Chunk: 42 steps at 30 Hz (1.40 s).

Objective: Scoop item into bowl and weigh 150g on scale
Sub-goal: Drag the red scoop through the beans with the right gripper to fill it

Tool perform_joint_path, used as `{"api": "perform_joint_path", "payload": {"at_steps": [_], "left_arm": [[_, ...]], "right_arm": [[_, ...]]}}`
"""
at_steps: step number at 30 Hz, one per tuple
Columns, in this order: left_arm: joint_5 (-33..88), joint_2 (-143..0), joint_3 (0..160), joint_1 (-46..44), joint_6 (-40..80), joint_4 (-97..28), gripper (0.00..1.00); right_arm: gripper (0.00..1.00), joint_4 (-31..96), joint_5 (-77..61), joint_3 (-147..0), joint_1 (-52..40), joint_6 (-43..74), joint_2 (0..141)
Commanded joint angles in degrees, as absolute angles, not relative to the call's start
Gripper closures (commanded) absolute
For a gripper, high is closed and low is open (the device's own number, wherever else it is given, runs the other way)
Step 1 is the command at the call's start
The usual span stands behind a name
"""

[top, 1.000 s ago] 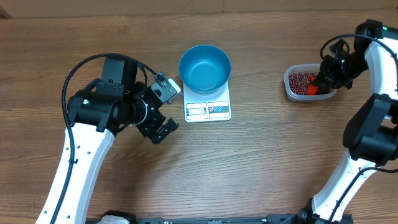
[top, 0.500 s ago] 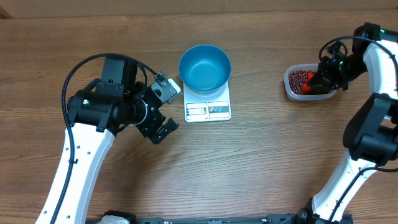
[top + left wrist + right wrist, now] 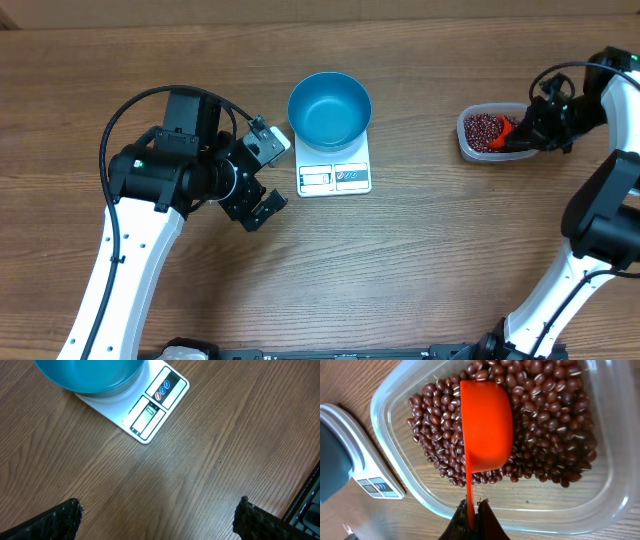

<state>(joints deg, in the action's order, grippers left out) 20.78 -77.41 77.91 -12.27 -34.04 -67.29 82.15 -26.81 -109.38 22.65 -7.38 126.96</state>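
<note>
Orange scoop rests on the beans in the tub right of the scale, its handle clamped in the right gripper. Bowl sits on the scale. Left gripper, left of the scale, stands wide apart and empty.

Bright, even light from above, soft short shadows beside the scale, pale sheen on the tabletop, sharp views, fingers dark and slightly soft at frame edges
</note>
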Motion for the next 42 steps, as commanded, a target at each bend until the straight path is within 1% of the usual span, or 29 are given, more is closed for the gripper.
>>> {"api": "perform_joint_path", "payload": {"at_steps": [1,5,10,16,25,28,42], "left_arm": [[20.78,-76.49,77.73,-11.92,-33.01,-67.11,0.0],[20.78,-76.49,77.73,-11.92,-33.01,-67.11,0.0],[20.78,-76.49,77.73,-11.92,-33.01,-67.11,0.0],[20.78,-76.49,77.73,-11.92,-33.01,-67.11,0.0],[20.78,-76.49,77.73,-11.92,-33.01,-67.11,0.0],[20.78,-76.49,77.73,-11.92,-33.01,-67.11,0.0],[20.78,-76.49,77.73,-11.92,-33.01,-67.11,0.0]], "right_arm": [[0.96,82.7,-28.27,-108.64,24.49,-8.73,128.07],[0.96,84.23,-32.67,-108.64,26.72,-11.03,128.07],[0.96,85.45,-33.47,-108.64,29.43,-11.22,128.07],[0.96,87.2,-39.59,-108.64,31.53,-15.55,128.07],[0.96,87.94,-40.64,-108.64,31.97,-15.62,128.07],[0.96,89.73,-43.29,-108.64,31.97,-18.52,128.07],[0.96,90.0,-44.95,-108.64,31.99,-18.79,128.07]]}}
